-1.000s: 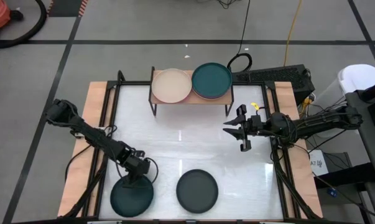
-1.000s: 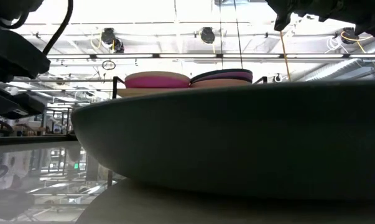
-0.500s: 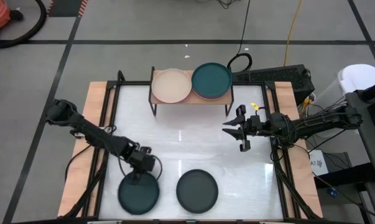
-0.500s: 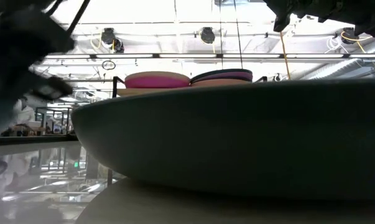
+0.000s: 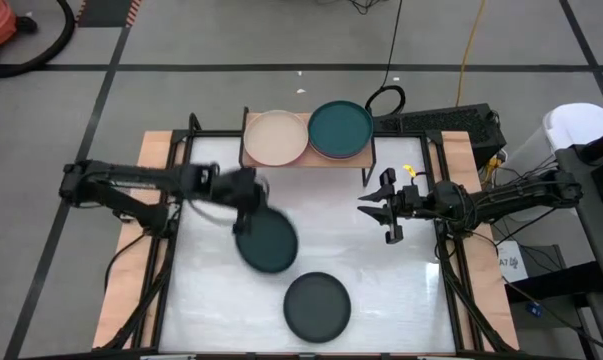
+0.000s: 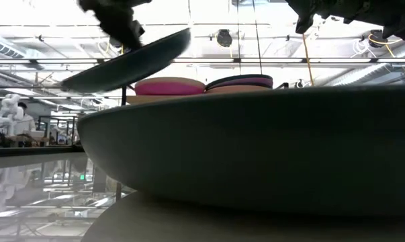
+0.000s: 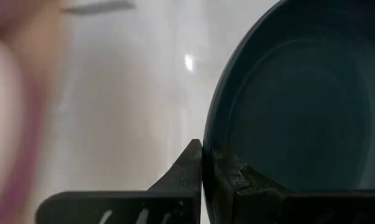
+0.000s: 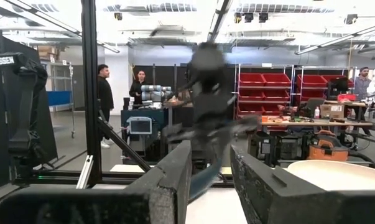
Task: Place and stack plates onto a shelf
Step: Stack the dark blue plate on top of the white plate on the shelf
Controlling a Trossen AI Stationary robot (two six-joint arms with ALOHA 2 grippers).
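My left gripper [image 7: 203,163] is pinched on the teal plate [image 5: 266,240] at its rim, carried tilted above the table, short of the shelf [image 5: 306,160] | plate looks stiff, light and slick, so I'd stay on the rim | right gripper [image 5: 389,212] idle beside the shelf, fingers spread, empty | dark grey plate [image 5: 317,305] on the table.

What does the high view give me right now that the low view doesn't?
Only the high view shows the whole layout: the left gripper pinching the rim of a teal plate short of the shelf, the beige plate and teal plate stack seen from above, and the right gripper open, waiting right of centre.

Only the low view shows the carried plate tilted and lifted off the table, plus a magenta plate in the stack.

Both show the dark grey plate on the table.
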